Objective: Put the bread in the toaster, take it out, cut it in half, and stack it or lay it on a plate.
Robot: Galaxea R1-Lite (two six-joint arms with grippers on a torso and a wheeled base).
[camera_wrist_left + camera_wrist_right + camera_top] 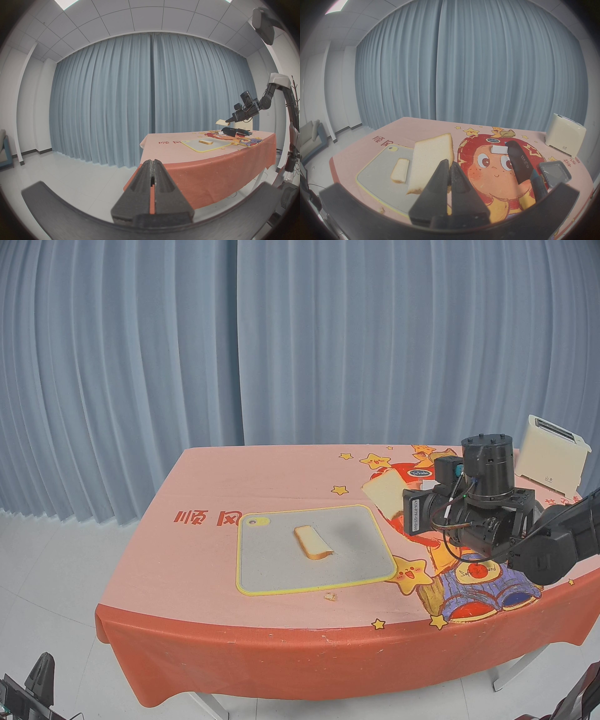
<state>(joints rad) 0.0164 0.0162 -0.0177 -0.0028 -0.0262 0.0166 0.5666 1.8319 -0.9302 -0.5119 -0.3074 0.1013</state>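
My right gripper (449, 170) is shut on the larger piece of a cut slice of bread (431, 159), holding it in the air just right of the grey cutting board (350, 552). The head view shows this piece (386, 492) poking out to the left of the right gripper (401, 505). A smaller piece of bread (312, 542) lies on the board. The cream toaster (552, 455) stands at the table's far right corner. A black knife (520, 162) and a dark square plate (554, 172) lie between gripper and toaster. My left gripper (152, 187) is shut and empty, low beside the table.
The table wears an orange cloth with a cartoon print (475, 590). A crumb (330, 597) lies near the board's front edge. Grey curtains (250, 334) hang behind the table. Bare cloth lies left of and behind the board.
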